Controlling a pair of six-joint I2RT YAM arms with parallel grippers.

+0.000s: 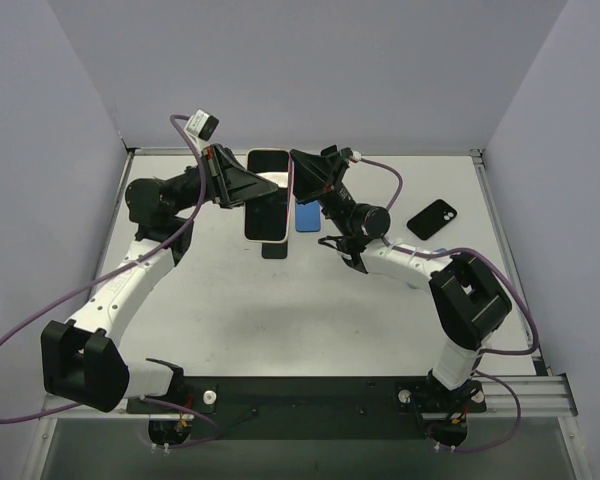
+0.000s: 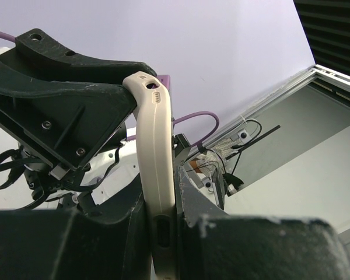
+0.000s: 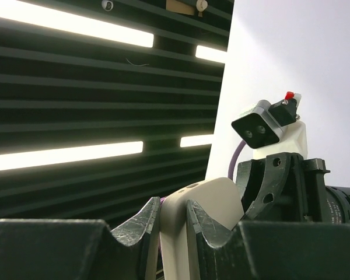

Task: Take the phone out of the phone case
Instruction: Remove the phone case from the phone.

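Above the desk I have the phone held in mid-air between both arms, clear of the surface. It sits inside its pale phone case — as far as I can judge nothing is separated yet, so the whole extraction is left, though the case edge looks bowed in the left wrist view. From overhead its long axis runs near-to-far, dark screen facing up. The left tool is clenched on one long case edge — the right tool on the opposite one.
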